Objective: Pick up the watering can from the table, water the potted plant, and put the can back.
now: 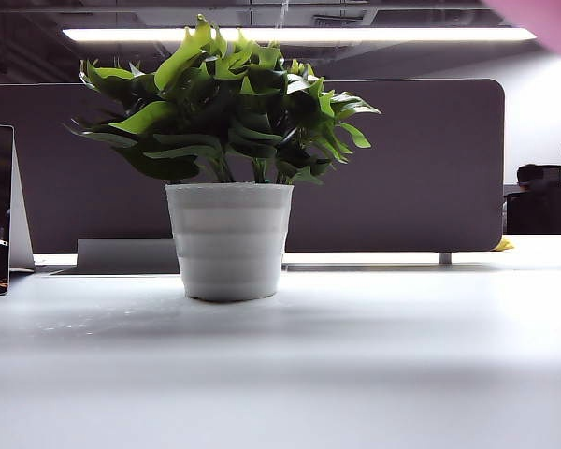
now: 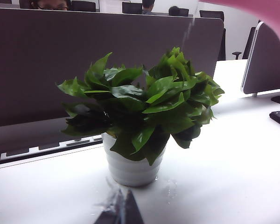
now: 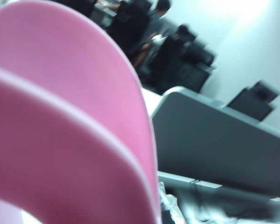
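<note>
no readable text, no labels, no brands, no numbers, no signs

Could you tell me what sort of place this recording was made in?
Most likely an open-plan office: grey desk partitions behind the potted plant, ceiling strip lights, and people seated at desks beyond.

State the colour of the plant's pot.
White, with ribbed bands; the pot shows best in the exterior view.

I observed a grey partition panel (image 1: 430, 168) standing behind the desk. Above the panel ran a ceiling light strip (image 1: 299, 35). Beyond the panel stood dark office chairs (image 2: 81, 5).
</note>
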Action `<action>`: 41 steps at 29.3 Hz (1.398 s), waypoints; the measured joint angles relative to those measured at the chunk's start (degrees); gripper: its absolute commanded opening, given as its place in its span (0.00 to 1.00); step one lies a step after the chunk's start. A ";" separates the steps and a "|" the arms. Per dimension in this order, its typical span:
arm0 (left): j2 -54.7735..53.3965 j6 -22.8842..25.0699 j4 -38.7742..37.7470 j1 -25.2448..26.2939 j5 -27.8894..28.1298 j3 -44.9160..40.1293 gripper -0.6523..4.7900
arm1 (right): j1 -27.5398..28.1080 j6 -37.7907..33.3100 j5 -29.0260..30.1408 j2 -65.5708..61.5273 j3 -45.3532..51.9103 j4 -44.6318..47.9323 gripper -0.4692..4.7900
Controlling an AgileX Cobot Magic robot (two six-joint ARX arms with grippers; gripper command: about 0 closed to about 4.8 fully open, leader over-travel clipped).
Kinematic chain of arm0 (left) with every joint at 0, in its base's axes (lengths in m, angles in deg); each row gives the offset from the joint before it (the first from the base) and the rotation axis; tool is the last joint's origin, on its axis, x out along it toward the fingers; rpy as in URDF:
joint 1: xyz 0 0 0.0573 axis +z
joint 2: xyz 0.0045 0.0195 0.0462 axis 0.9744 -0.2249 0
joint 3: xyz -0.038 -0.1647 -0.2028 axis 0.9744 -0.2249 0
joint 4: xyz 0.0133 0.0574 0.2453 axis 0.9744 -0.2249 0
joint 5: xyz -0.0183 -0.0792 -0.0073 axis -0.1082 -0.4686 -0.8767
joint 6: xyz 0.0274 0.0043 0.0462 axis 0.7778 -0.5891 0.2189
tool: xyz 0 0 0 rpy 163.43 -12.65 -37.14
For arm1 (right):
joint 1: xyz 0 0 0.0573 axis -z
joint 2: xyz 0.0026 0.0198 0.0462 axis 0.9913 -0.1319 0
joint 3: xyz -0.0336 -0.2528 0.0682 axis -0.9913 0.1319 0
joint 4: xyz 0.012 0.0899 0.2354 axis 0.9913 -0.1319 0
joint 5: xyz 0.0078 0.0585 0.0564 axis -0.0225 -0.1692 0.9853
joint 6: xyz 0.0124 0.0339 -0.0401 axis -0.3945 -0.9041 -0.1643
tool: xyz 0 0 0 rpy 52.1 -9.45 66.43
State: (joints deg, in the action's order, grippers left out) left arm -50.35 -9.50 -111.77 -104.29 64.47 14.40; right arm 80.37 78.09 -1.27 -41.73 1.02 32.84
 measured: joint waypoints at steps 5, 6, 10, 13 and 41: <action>0.00 0.00 0.09 0.79 -0.02 -0.11 0.11 | 0.46 -7.15 3.54 2.45 6.19 -1.64 0.08; 0.00 0.00 0.22 1.46 -0.04 -0.28 0.11 | 0.55 -8.24 3.85 2.89 7.04 -1.57 0.08; 0.00 0.00 0.07 5.18 -0.02 -1.73 0.11 | 1.27 -12.13 5.22 4.61 11.52 1.46 0.08; -0.02 0.00 -0.09 7.63 0.00 -2.86 0.11 | 1.95 -14.58 6.27 5.18 14.10 2.32 0.08; -0.04 0.02 -0.04 17.70 -0.02 -20.76 0.11 | 18.08 -37.66 22.45 -3.37 49.81 54.34 0.09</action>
State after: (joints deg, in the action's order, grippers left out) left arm -50.39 -9.48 -111.81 -86.59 64.44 -6.37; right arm 98.45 40.43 21.18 -45.10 50.83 87.18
